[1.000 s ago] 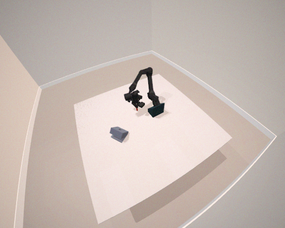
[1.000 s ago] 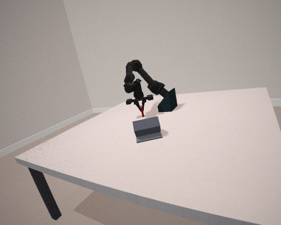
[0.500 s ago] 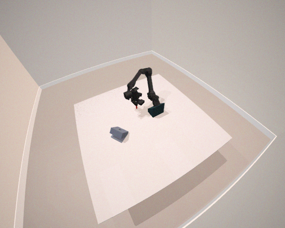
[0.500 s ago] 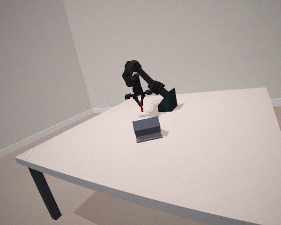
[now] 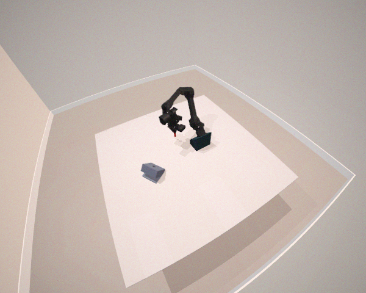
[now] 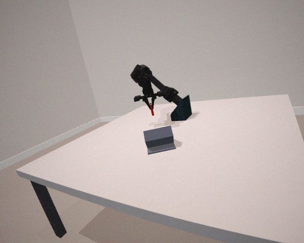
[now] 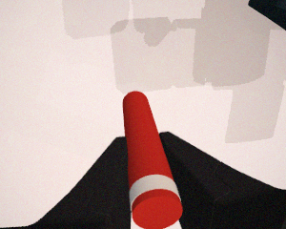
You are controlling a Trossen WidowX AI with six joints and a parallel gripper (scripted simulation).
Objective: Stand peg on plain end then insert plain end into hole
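The red peg (image 5: 175,135) (image 6: 152,111) (image 7: 145,155) is held near its white-banded end, with the band up and the plain end pointing down. My gripper (image 5: 174,130) (image 6: 150,106) (image 7: 143,144) is shut on it. The peg is slightly tilted in the exterior view, and its plain end hangs above the table. The blue-grey sloped panel (image 5: 152,171) (image 6: 158,134) stands on the table, apart from the peg. Its hole (image 5: 154,165) shows as a small dark spot in the upper face in the top view. The hole is not visible in the exterior view.
A dark teal wedge-shaped block (image 5: 200,141) (image 6: 183,111) stands at the arm's base. It also shows at the upper right corner in the wrist view (image 7: 278,11). The white table (image 5: 208,189) (image 6: 212,169) carries the panel, and the arm's shadows fall on it.
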